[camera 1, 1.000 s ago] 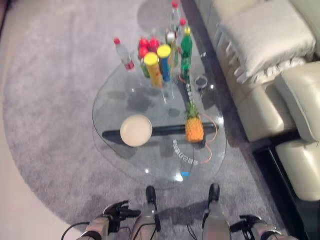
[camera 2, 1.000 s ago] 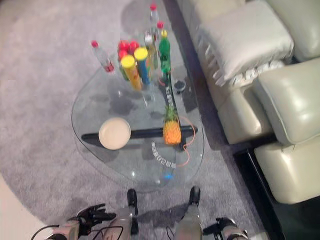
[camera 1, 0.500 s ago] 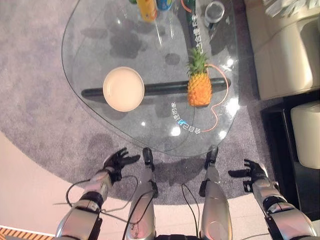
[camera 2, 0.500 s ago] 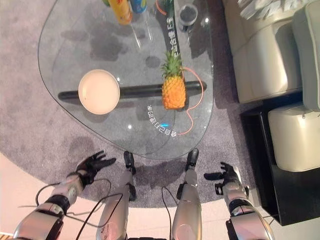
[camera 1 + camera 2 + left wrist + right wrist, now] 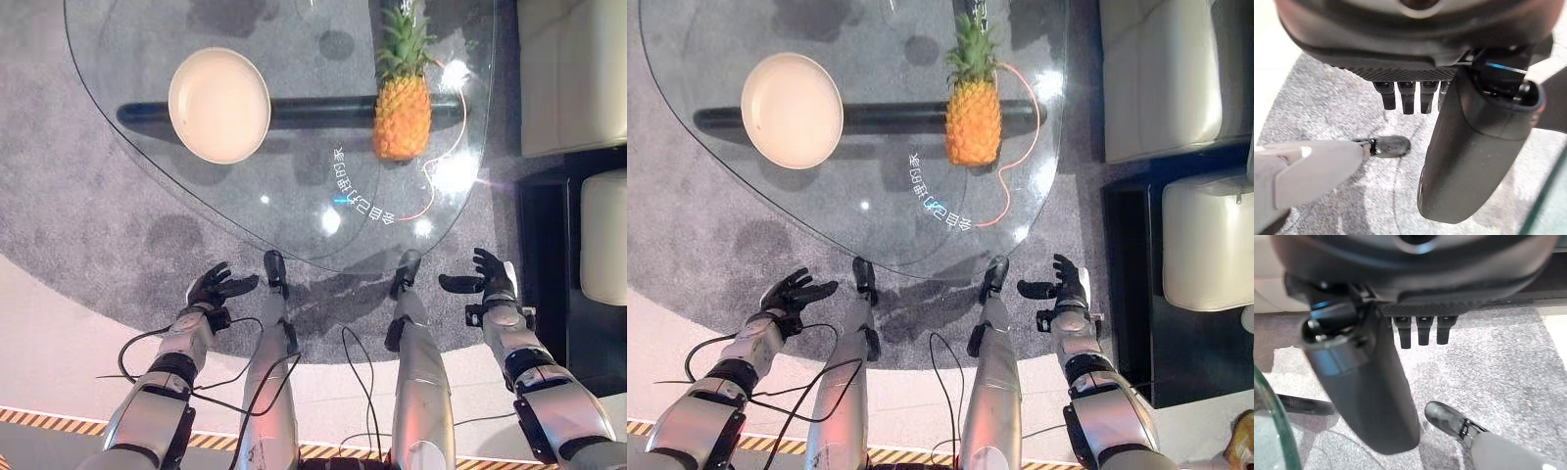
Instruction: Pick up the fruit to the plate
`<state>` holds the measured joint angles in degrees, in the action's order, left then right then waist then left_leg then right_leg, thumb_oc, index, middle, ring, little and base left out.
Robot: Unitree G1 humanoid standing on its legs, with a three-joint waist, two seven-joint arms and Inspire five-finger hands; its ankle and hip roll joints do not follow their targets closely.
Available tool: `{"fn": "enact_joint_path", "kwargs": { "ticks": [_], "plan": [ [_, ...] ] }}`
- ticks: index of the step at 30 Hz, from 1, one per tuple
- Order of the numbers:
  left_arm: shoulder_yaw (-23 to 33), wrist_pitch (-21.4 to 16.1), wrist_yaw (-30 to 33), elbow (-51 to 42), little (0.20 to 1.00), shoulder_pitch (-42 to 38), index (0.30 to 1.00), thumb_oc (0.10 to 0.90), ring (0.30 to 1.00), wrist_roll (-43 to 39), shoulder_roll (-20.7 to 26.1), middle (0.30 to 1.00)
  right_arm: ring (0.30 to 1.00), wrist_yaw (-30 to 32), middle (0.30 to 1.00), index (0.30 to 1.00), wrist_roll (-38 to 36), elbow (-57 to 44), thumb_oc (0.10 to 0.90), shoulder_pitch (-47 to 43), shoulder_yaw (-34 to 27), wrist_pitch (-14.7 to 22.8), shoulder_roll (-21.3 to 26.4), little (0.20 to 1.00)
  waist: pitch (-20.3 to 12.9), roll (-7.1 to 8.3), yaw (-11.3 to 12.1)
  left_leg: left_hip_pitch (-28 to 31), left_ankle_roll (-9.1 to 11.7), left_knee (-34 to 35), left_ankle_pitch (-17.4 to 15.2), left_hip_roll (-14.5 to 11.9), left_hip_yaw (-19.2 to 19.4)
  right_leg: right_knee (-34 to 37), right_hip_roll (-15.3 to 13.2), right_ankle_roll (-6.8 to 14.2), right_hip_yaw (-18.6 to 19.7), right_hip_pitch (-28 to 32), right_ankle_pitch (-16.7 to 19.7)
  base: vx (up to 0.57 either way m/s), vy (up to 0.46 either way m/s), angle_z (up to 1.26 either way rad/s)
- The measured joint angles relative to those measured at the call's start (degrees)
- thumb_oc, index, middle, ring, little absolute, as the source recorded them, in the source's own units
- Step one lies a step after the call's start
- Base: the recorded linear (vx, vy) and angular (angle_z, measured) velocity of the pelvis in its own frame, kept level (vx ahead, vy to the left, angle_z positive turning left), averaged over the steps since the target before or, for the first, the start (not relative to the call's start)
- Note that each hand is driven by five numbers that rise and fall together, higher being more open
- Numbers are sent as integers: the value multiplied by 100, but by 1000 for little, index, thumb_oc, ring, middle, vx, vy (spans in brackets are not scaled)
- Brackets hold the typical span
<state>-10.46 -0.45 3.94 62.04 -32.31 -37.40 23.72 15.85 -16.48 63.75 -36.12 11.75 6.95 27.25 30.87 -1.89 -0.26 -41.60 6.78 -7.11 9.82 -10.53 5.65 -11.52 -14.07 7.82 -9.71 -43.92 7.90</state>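
A pineapple (image 5: 402, 106) lies on its side on the glass coffee table (image 5: 127, 117), towards its right side. An empty cream plate (image 5: 219, 105) lies to its left on the same glass. My left hand (image 5: 211, 287) hangs low at the lower left, over the carpet in front of the table edge, fingers relaxed and holding nothing. At the lower right my right hand (image 5: 490, 277) does the same, thumb pointing inward. Both hands are well short of the fruit. In the wrist views the left fingers (image 5: 1402, 98) and right fingers (image 5: 1423, 332) reach out straight over grey carpet.
An orange cord (image 5: 443, 174) curls on the glass beside the pineapple. A dark bar (image 5: 313, 111) runs under the tabletop. Cream sofa cushions (image 5: 573, 73) and a black low stand (image 5: 549, 264) border the right side. Grey carpet (image 5: 59, 186) surrounds the table.
The camera has tilted down and closer, so the bottles have left the picture. Both hands have moved down, still empty.
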Motion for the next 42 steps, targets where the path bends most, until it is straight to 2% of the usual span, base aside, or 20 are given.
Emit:
{"fn": "enact_joint_path", "kwargs": {
  "ticks": [8, 15, 19, 27, 33, 38, 42],
  "plan": [
    [-2, -45, 52, -8, 900, -17, 900, 800, 900, -1, -8, 900, 900, 364, 900, 900, -165, -176, 800, -229, 180, 201, 0, 900, 4, 10, 5, -160, 0, -74, 0, -3, -23, -134, -3, -15, 49, -185, -39, 0, 0, 0],
    [-24, -163, 53, 18, 900, -14, 900, 800, 900, -11, -1, 900, 900, 1777, 900, 900, -390, -492, 800, -317, -49, 570, 36, 900, 5, 10, 11, -163, 19, -66, 11, 9, -33, -141, -16, 6, 41, -185, -61, 0, 0, 0],
    [-43, -277, 55, 21, 900, -14, 900, 800, 900, -14, -2, 900, 900, 2445, 900, 900, -565, -812, 800, -435, -131, 693, 289, 900, 5, 9, 15, -163, 20, -67, 12, 20, -33, -153, -29, 5, 31, -185, -58, 0, 0, 0],
    [-240, -310, 63, 16, 900, -10, 900, 800, 900, -118, -33, 900, 900, 3500, 900, 900, -679, -1678, 800, -773, -277, 980, 639, 900, 5, 8, 14, -179, 9, -70, 5, 90, -50, -304, -115, 9, 29, -260, -125, 1, 10, 2],
    [-242, -382, 63, 18, 900, 8, 900, 800, 900, -121, -34, 900, 900, 3691, 900, 900, -666, -2371, 800, -868, -275, 1136, 651, 900, 7, 4, 30, -200, -5, -56, -4, 129, -48, -316, -153, 23, 28, -288, -150, 0, 0, 0],
    [-232, -416, 62, -28, 900, 44, 900, 800, 900, -121, -49, 900, 900, 3690, 900, 900, -588, -3649, 800, -836, -219, 1106, 651, 900, 10, -1, 34, -202, -9, -9, -6, 153, -20, -316, -167, 34, 49, -330, -162, 5, 38, -1],
    [-212, -501, 61, -37, 900, 106, 900, 800, 900, -120, -122, 900, 900, 3546, 900, 900, -115, -4687, 800, -716, 38, 1011, 652, 900, 10, -2, 25, -197, -24, 1, -16, 165, -2, -324, -182, 36, 58, -343, -161, 6, 43, 0]
  ]
}}
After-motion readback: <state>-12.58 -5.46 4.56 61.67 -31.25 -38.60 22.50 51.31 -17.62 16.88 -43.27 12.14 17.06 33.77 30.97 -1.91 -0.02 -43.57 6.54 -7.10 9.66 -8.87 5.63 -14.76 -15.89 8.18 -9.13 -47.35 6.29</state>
